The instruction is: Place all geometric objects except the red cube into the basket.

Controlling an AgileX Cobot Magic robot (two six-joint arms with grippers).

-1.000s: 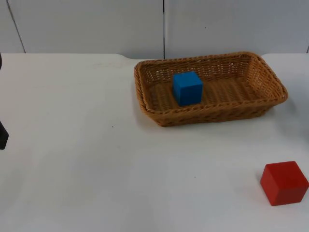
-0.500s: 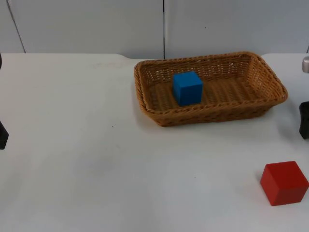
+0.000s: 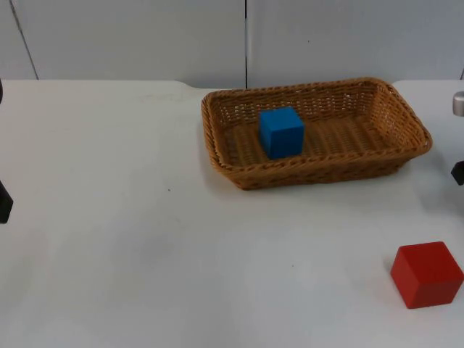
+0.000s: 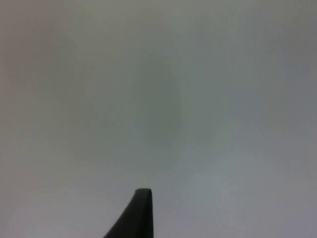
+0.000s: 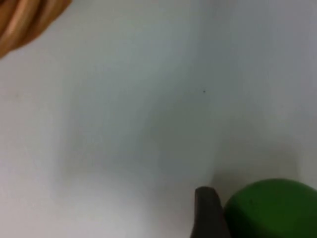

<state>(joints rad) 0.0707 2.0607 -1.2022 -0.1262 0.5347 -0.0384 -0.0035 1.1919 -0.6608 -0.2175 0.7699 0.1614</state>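
Observation:
A blue cube (image 3: pixel 281 132) lies inside the brown wicker basket (image 3: pixel 406 116) at the back right of the table. The red cube (image 3: pixel 426 274) sits on the table near the front right. My right gripper (image 3: pixel 458 172) hangs at the table's right edge, beside the basket. In the right wrist view a green rounded object (image 5: pixel 270 208) sits right against that gripper's black fingertip (image 5: pixel 205 213); whether it is gripped is unclear. My left gripper (image 3: pixel 3 203) waits at the far left edge over bare table.
The grey partition wall (image 3: pixel 246 36) closes off the back of the table. A piece of the basket's rim (image 5: pixel 25 20) is visible in the right wrist view. White table top (image 3: pixel 181 239) stretches in front of and left of the basket.
The right arm has come in at the table's right edge and since shifted slightly up and outward. The cubes, basket and left arm have not moved.

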